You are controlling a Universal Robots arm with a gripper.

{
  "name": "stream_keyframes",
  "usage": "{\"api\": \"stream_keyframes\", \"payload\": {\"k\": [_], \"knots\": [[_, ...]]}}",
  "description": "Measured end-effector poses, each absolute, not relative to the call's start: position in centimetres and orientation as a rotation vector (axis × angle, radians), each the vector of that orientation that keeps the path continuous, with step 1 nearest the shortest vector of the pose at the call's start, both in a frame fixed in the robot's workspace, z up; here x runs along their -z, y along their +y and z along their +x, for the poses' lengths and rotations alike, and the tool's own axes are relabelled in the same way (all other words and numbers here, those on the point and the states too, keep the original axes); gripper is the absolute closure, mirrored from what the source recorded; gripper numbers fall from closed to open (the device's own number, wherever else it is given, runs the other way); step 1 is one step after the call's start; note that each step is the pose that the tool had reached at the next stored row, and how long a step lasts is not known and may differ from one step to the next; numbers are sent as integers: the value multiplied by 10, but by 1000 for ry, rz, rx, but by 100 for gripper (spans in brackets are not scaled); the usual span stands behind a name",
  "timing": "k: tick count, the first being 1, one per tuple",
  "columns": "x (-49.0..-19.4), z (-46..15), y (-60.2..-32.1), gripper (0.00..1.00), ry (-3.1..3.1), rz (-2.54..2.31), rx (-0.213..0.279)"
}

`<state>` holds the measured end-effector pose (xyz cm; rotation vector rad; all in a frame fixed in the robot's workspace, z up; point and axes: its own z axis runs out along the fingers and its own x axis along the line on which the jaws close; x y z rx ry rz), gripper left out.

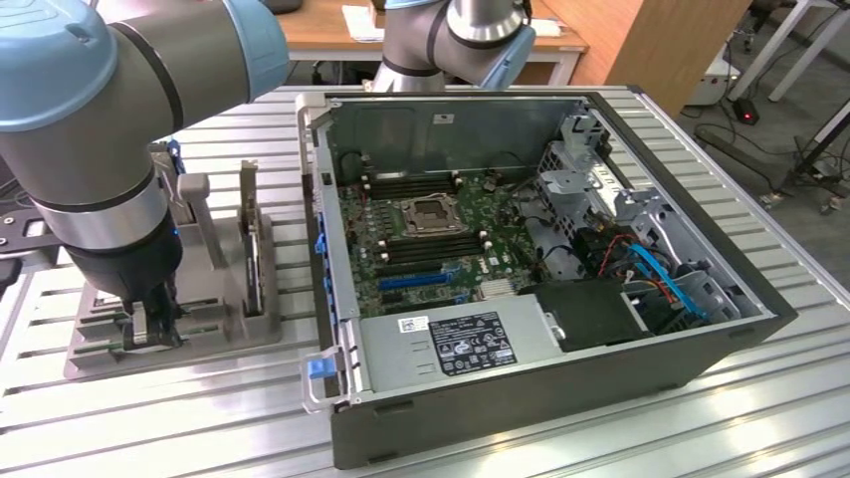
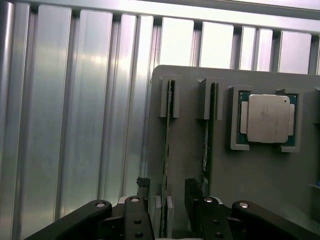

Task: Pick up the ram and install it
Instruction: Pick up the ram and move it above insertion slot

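The released end effector (image 2: 167,186) straddles the thin, flat ram (image 2: 167,150), standing on edge in a matte gray holder (image 2: 260,175) on the ribbed metal counter (image 2: 75,125).

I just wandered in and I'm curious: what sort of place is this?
Probably a robotics lab or workshop: a grey-and-blue robot arm hangs above a ribbed aluminium table holding an opened black desktop computer case and a grey plastic parts holder, with wooden desks behind.
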<state>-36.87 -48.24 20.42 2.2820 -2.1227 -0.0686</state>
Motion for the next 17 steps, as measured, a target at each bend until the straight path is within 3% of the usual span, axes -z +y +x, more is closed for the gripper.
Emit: {"api": "stream_keyframes", "payload": {"k": [7,8,17], "knots": [[-204,-369,-482,61,-2123,2282,69],[-204,-369,-482,68,-2123,2282,69],[-204,-369,-486,68,-2123,2282,69]]}}
